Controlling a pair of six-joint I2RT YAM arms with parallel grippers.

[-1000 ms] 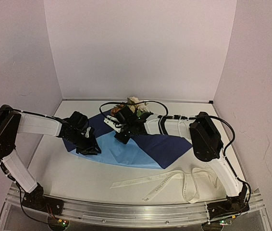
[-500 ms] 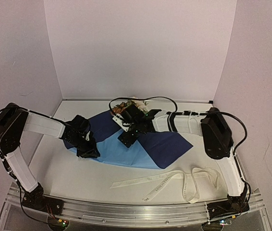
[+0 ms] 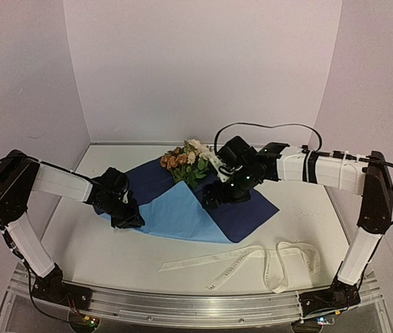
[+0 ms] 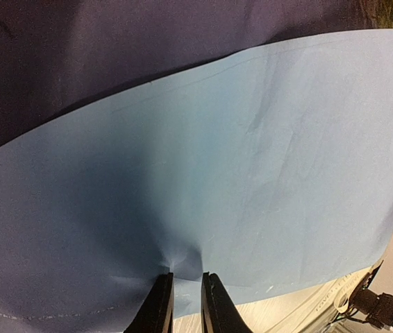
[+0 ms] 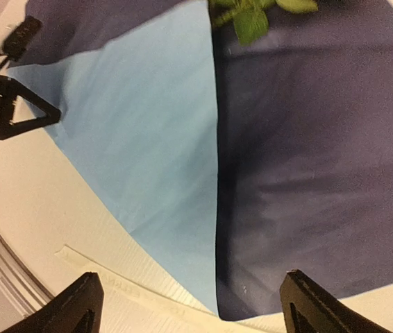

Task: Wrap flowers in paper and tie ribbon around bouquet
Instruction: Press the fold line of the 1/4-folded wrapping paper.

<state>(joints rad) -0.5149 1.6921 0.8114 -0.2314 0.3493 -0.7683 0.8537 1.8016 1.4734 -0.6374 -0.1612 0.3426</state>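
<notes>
1. This is a robotics lab test cell, not a home or shop: plain white walls box in a white tabletop on three sides.
2. The left arm and right arm rise from an aluminium rail at the near edge.
3. Exposed black cables loop above the arms, and small indicator lights glow by the bases.

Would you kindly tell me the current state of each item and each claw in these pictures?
flowers, blooms exposed at the paper's far edge, not wrapped.
paper, spread flat, dark face up, one light-blue flap folded over.
ribbon, loose on the table in front of the paper, untied.
left claw, partly open at the paper's light-blue edge.
right claw, open above the dark part of the paper, holding nothing.
</notes>
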